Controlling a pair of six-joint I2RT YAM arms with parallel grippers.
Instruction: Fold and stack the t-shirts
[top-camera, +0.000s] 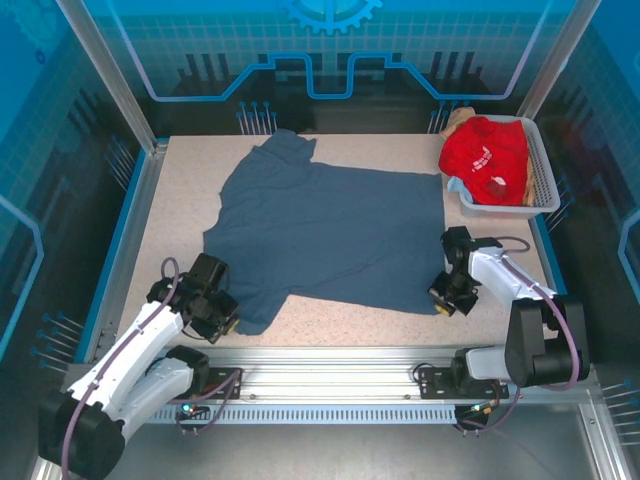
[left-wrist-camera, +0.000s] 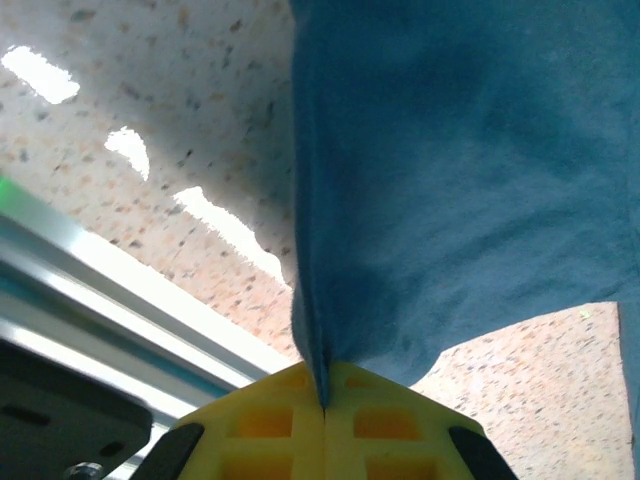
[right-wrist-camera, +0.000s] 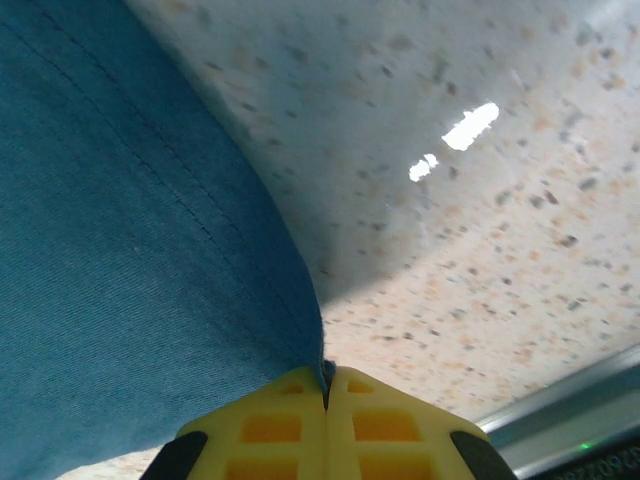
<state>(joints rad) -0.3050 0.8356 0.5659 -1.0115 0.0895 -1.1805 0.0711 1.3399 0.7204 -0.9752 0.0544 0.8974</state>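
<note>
Closest in, seen from above, two arms reach out from the near rail (top-camera: 330, 385), and each ends at the near edge of the slate-blue t-shirt (top-camera: 330, 235). The shirt lies spread across the middle of the table (top-camera: 175, 210), mostly flat with a few soft ripples. The left gripper (top-camera: 222, 322) sits at its near left corner and the right gripper (top-camera: 447, 297) at its near right corner. At the far right, a white mesh basket (top-camera: 545, 185) holds a bright red t-shirt (top-camera: 487, 158) bunched on top of paler cloth.

On the left wrist camera, the left gripper (left-wrist-camera: 323, 385) has its yellow fingers (left-wrist-camera: 265, 420) pressed together with a ridge of the blue shirt (left-wrist-camera: 450, 180) nipped between them. The cloth fans away over the speckled table (left-wrist-camera: 150, 100).

On the right wrist camera it is much the same. The right gripper (right-wrist-camera: 326, 378) is clamped on the shirt's edge (right-wrist-camera: 130, 250), and a stitched hem line runs toward the pinch.

I'd say this cloth is light and quite limp. It should sag between the two holds and keep no shape of its own. Hems and corners are the sensible places to take it, because the doubled fabric gives the fingers more to bite on. Both pinches look shallow, so an uneven pull could slide the edge free.
</note>
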